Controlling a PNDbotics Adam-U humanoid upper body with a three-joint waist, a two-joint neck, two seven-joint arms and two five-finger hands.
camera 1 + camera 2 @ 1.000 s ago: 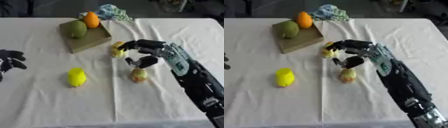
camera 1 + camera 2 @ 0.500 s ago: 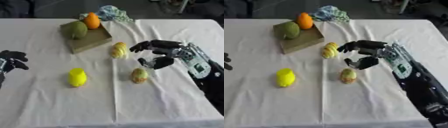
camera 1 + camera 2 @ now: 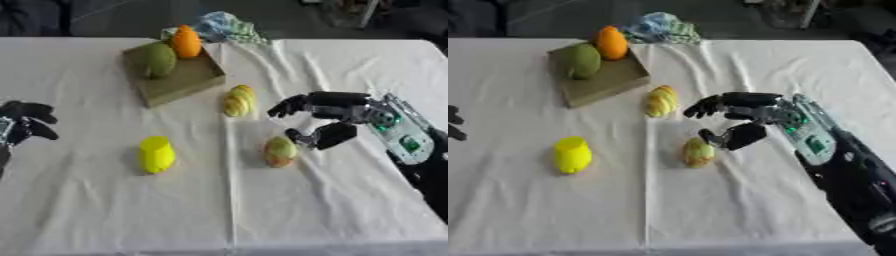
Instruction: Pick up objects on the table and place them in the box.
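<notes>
A shallow cardboard box (image 3: 179, 81) sits at the upper left of the white table, holding a green fruit (image 3: 158, 59) and an orange fruit (image 3: 185, 41). A yellow ribbed fruit (image 3: 237, 100) lies just right of the box. A yellow-green fruit with a reddish base (image 3: 280, 151) lies below it, and a bright yellow object (image 3: 157, 153) lies further left. My right hand (image 3: 325, 116) hovers open to the right of the two middle fruits, fingers spread towards them, holding nothing. My left hand (image 3: 23, 121) rests at the left edge with its fingers open.
A crumpled blue-green cloth (image 3: 226, 28) lies behind the box at the table's far edge. The white tablecloth (image 3: 262, 210) has a crease running down its middle. Dark floor and furniture show beyond the far edge.
My right hand has drawn back to the right, away from the yellow ribbed fruit, which stays on the table. The fruits have not moved.
</notes>
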